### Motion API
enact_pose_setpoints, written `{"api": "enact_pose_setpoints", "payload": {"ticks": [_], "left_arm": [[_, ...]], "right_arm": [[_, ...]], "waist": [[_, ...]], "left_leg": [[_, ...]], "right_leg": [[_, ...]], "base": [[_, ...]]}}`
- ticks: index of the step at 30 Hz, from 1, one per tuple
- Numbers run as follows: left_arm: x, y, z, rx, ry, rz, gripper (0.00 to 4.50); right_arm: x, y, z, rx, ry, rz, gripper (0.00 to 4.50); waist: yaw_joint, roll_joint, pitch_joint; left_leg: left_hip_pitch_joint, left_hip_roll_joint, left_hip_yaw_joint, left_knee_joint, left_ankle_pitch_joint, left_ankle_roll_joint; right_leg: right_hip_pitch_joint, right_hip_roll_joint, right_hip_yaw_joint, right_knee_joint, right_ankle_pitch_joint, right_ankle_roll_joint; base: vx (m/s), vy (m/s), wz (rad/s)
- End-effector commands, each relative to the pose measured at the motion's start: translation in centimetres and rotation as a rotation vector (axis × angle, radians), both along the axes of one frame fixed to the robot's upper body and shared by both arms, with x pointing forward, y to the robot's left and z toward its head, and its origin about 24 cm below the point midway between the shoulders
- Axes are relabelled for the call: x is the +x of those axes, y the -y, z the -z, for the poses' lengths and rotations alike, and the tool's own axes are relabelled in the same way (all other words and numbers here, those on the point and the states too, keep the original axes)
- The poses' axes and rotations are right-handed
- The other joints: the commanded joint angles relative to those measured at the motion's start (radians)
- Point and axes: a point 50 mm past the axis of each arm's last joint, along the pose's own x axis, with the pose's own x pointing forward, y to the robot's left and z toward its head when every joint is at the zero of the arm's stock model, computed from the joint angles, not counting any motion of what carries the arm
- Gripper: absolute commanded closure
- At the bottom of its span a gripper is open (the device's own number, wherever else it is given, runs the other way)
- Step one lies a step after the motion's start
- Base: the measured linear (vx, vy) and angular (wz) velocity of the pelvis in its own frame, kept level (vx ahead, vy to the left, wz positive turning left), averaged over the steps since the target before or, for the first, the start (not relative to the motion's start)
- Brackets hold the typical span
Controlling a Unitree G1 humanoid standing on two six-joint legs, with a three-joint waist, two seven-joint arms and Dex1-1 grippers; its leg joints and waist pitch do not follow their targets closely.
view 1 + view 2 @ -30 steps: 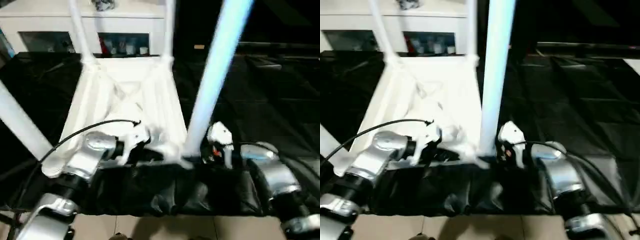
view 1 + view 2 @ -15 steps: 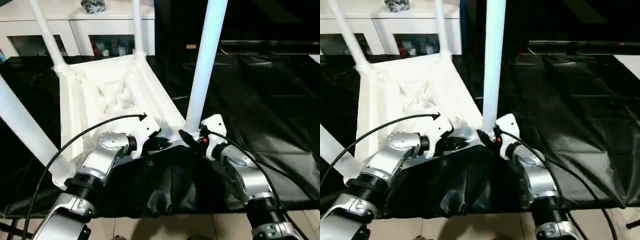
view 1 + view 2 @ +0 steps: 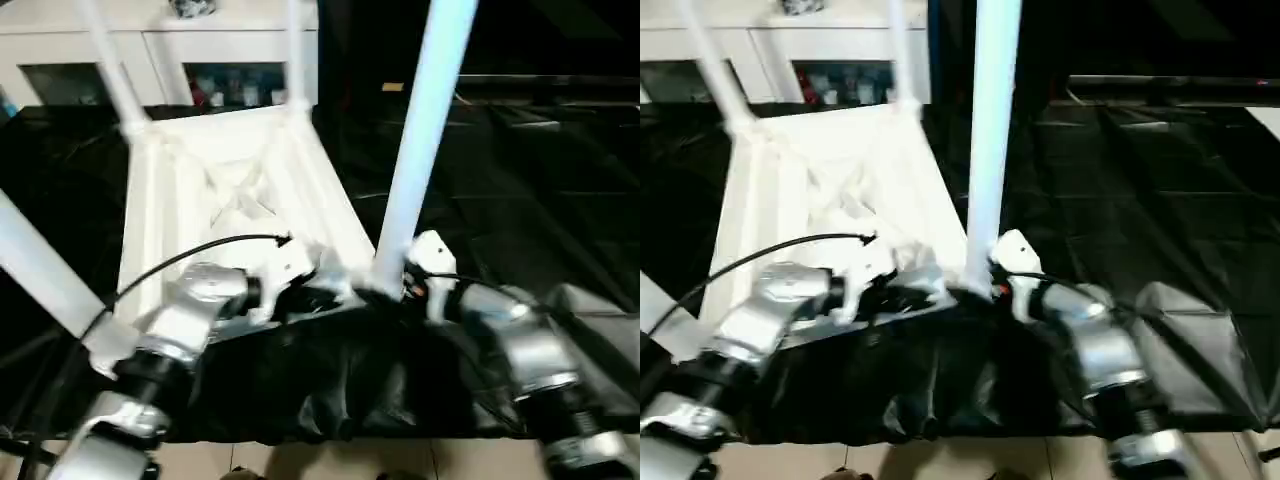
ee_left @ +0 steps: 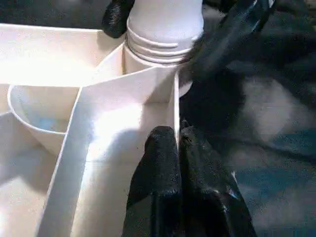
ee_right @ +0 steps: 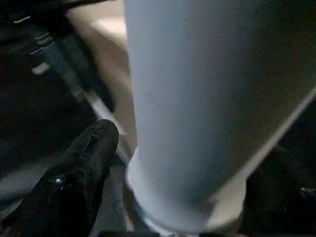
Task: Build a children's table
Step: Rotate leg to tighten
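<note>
Tabletop (image 3: 235, 185) lies upside down on the black-covered desk (image 3: 560, 200), ribbed underside up, so the corner sockets face up to take the legs. All four legs stand in their sockets: two far legs (image 3: 110, 60) near the white cabinet (image 3: 230, 40), one leg (image 3: 40, 265) at the near left corner, and the near-right leg (image 3: 425, 140) rising from the corner between the two arms.

Left claw (image 4: 178, 148) is pinched closed on the thin near edge wall of the tabletop, right beside the socket of the near-right leg. Judged: it pins the top down so it can't slide or tip while that leg is worked.

Right claw (image 3: 990, 283) sits at the base of the near-right leg. One black finger (image 5: 84, 153) shows beside the tube with a gap to it; the claw is open and not gripping the leg. Low position makes sense: force near the socket seats the leg without levering it.

Leg's ringed collar (image 4: 160, 42) sits at the socket mouth, so it looks seated or nearly so. Assembly seems near the end; flipping upright is probably left.
</note>
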Motion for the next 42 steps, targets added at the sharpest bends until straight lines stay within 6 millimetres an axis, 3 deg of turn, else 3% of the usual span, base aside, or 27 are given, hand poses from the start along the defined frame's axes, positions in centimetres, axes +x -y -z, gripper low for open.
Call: {"api": "enact_pose_setpoints", "payload": {"ticks": [1,4,6,14,20,23,24,26,27,30,33,34,35,36,40,41,42], "left_arm": [[-0.2,0.3,-0.4,-0.028,0.012,0.031,4.50],[-0.3,-0.6,-0.4,-0.009,-0.003,0.066,4.50],[-0.3,-0.8,-0.4,-0.004,-0.005,0.075,4.50],[-0.2,-1.2,-0.7,0.022,-0.017,0.124,4.50],[-0.1,-1.0,-0.7,0.014,-0.012,0.118,4.50],[0.4,-0.5,-0.6,-0.006,0.018,0.029,4.50],[0.9,0.1,-0.5,-0.024,0.045,-0.049,4.50],[1.0,0.4,-0.5,-0.031,0.054,-0.071,4.50],[0.9,0.9,-0.4,-0.038,0.058,-0.086,4.50],[0.8,1.9,-0.3,-0.057,0.067,-0.115,4.50],[0.7,3.7,-0.3,-0.089,0.083,-0.161,4.50],[0.7,3.8,-0.3,-0.089,0.083,-0.161,4.50],[0.8,4.7,-0.3,-0.098,0.096,-0.189,4.50],[0.8,4.9,-0.4,-0.100,0.099,-0.194,4.50],[0.9,5.7,-0.7,-0.105,0.126,-0.197,4.50],[0.9,5.8,-0.7,-0.104,0.130,-0.193,4.50],[0.9,5.7,-0.7,-0.103,0.131,-0.192,4.50]], "right_arm": [[-0.8,-1.0,0.2,0.009,-0.045,-0.130,0.66],[-0.9,-0.6,0.0,-0.010,-0.076,-0.217,0.66],[-0.9,-0.6,-0.1,-0.013,-0.081,-0.238,0.99],[-0.9,-1.2,-0.1,0.005,-0.118,-0.310,1.58],[-1.1,-1.3,0.1,0.017,-0.111,-0.298,1.73],[-1.0,-1.8,0.6,0.066,-0.081,-0.199,1.74],[-0.9,-2.4,1.3,0.076,-0.069,-0.075,1.75],[-0.8,-2.7,1.6,0.077,-0.056,-0.021,1.75],[-0.7,-3.1,2.0,0.079,-0.042,0.050,1.75],[-0.4,-4.0,2.6,0.107,-0.045,0.207,1.76],[0.3,-5.9,3.1,0.156,-0.037,0.422,1.76],[0.3,-6.0,3.1,0.156,-0.037,0.426,1.76],[0.5,-7.3,3.0,0.165,-0.026,0.499,1.76],[0.6,-7.7,3.0,0.165,-0.021,0.511,1.76],[0.5,-8.9,2.5,0.179,0.027,0.497,1.76],[0.5,-8.9,2.3,0.181,0.036,0.497,1.20],[0.6,-8.7,2.2,0.195,0.034,0.504,1.06]], "waist": [[0.003,-0.009,-0.058],[0.007,-0.015,-0.056],[0.010,-0.012,-0.054],[0.013,-0.014,-0.057],[0.015,-0.013,-0.057],[0.015,-0.013,-0.055],[0.011,-0.016,-0.053],[0.009,-0.013,-0.050],[0.003,-0.017,-0.049],[-0.011,-0.014,-0.048],[-0.021,-0.014,-0.048],[-0.021,-0.014,-0.048],[-0.022,-0.010,-0.048],[-0.025,-0.012,-0.049],[-0.023,-0.009,-0.050],[-0.021,-0.008,-0.052],[-0.019,-0.007,-0.053]], "left_leg": [[0.008,0.009,0.016,-0.053,-0.131,0.124],[0.008,0.010,0.016,-0.055,-0.159,0.114],[0.011,0.012,0.016,-0.057,-0.171,0.101],[0.010,0.010,0.016,-0.054,-0.147,0.094],[0.011,0.011,0.015,-0.055,-0.175,0.081],[0.009,0.010,0.014,-0.058,-0.192,0.067],[0.011,0.009,0.013,-0.060,-0.214,0.053],[0.012,0.008,0.011,-0.065,-0.252,0.035],[0.013,0.008,0.009,-0.070,-0.282,0.013],[0.010,0.004,0.003,-0.074,-0.314,-0.006],[0.005,0.003,0.001,-0.078,-0.317,-0.013],[0.005,0.003,0.001,-0.078,-0.317,-0.013],[0.008,0.002,0.001,-0.078,-0.318,-0.020],[0.008,0.001,0.002,-0.077,-0.309,-0.021],[0.007,0.001,0.004,-0.076,-0.301,-0.006],[0.006,0.000,0.006,-0.073,-0.276,0.003],[0.005,0.000,0.006,-0.073,-0.262,0.009]], "right_leg": [[0.056,-0.016,0.009,-0.047,0.051,-0.312],[0.054,-0.019,0.010,-0.049,-0.027,-0.304],[0.049,-0.020,0.011,-0.052,-0.059,-0.297],[0.051,-0.018,0.011,-0.044,-0.016,-0.304],[0.050,-0.021,0.012,-0.048,-0.060,-0.298],[0.050,-0.022,0.013,-0.050,-0.079,-0.292],[0.048,-0.022,0.014,-0.055,-0.119,-0.281],[0.048,-0.024,0.014,-0.062,-0.194,-0.262],[0.046,-0.025,0.015,-0.069,-0.274,-0.227],[0.042,-0.024,0.013,-0.077,-0.359,-0.184],[0.039,-0.023,0.014,-0.082,-0.390,-0.160],[0.039,-0.023,0.014,-0.082,-0.390,-0.160],[0.034,-0.024,0.015,-0.084,-0.392,-0.154],[0.033,-0.020,0.016,-0.084,-0.368,-0.156],[0.035,-0.018,0.017,-0.081,-0.319,-0.163],[0.038,-0.017,0.017,-0.078,-0.267,-0.175],[0.040,-0.017,0.017,-0.076,-0.242,-0.180]], "base": [[0.000,0.000,0.00],[0.000,0.000,0.00],[0.000,0.000,0.00],[0.000,0.000,0.00],[0.000,0.000,0.00],[0.000,0.000,0.00],[0.000,0.000,0.00],[0.000,0.000,0.00],[0.000,0.000,0.00],[0.000,0.000,0.00],[0.000,0.000,0.00],[0.000,0.000,0.00],[0.000,0.000,0.00],[0.000,0.000,0.00],[0.000,0.000,0.00],[0.000,0.000,0.00],[0.000,0.000,0.00]]}}
